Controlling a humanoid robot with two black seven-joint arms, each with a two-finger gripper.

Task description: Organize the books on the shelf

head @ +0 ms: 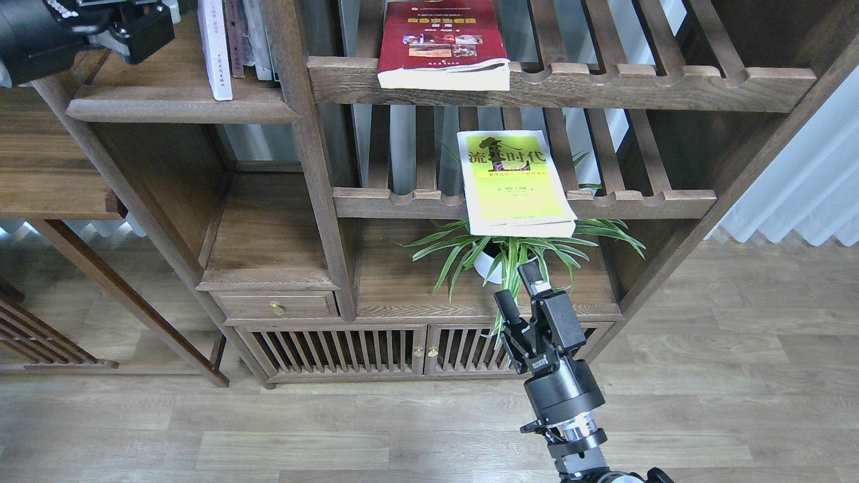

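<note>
The white-lavender book point(215, 54) stands upright on the solid dark-brown shelf point(181, 104) at the upper left, its spine facing out beside other upright volumes. My left gripper point(144, 23) hangs just left of it, apart from it, partly cut off by the top edge. The yellow-green book point(513, 178) lies flat on the middle slatted rack and overhangs its front rail. The dark red book point(439, 40) lies flat on the upper slatted rack. My right gripper point(520, 292) stands open and empty below the yellow-green book, in front of the plant.
A potted spider plant point(500, 258) sits on the cabinet top under the yellow-green book. Several thin books point(245, 33) stand against the upright post point(305, 134). A drawer point(275, 305) and slatted doors point(376, 349) lie below; a side table point(47, 174) is at the left.
</note>
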